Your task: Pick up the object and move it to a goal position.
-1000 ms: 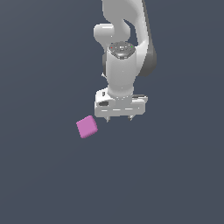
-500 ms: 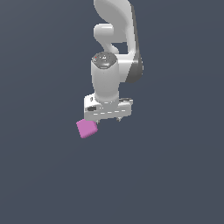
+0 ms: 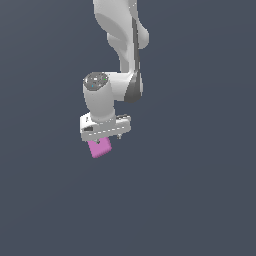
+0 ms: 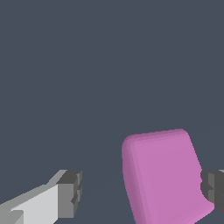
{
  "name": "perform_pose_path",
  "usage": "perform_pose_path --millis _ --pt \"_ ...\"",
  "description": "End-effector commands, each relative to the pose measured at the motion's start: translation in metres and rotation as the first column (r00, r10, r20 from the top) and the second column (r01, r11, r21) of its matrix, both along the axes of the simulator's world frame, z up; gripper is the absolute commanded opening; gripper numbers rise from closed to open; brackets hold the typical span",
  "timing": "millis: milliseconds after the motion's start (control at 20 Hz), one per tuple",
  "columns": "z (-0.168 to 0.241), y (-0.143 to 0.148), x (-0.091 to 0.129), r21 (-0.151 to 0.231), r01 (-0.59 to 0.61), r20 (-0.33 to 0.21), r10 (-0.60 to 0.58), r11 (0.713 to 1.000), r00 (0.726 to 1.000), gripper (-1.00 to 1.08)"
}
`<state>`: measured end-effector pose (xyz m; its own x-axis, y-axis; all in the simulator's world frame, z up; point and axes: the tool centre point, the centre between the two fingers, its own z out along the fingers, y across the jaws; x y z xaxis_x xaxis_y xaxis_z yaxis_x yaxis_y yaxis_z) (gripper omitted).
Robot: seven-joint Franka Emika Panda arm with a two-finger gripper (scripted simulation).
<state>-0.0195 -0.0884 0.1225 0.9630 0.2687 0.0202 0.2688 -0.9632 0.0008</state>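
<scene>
Approach stage, pick not done yet. Claw [image 3: 104, 136] down low over the pink cube [image 3: 99, 147], sitting right above it in the exterior view, cube poking out below the claw's left part. In the wrist view, cube [image 4: 164, 175] not yet between the two fingers but off to the right: right edge passing under the right finger, well apart from the other finger [image 4: 70, 192]. Claw spread wide, not gripping anything. Cube turned a little relative to the finger line, so edges not square to the pads. Cube apparently resting on the plain dark table [image 3: 190, 200], left of the scene's middle in the exterior view; actual contact with the table not clear from the flat shading.

Done so far, judging by the layout: arm brought over the cube, fingers not yet either side of it. Left to do: probably centre, then squeeze shut on the cube, lift, carry to the goal. No goal marker visible in either view, so distance to it impossible to judge. Risk worth flagging: off-centre and rotated cube likely to shift or twist when the pads close. Overall early in the task, roughly at the pre-grasp step.
</scene>
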Motion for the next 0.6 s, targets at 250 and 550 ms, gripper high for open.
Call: perform_pose_path --millis 250,550 --pt "-0.022 -0.035 -0.018 -0.004 -0.067 -0.014 0.067 0.998 0.998 1.0" --pt "-0.03 -0.048 -0.025 -0.005 -0.091 -0.019 0.091 0.996 0.996 1.0"
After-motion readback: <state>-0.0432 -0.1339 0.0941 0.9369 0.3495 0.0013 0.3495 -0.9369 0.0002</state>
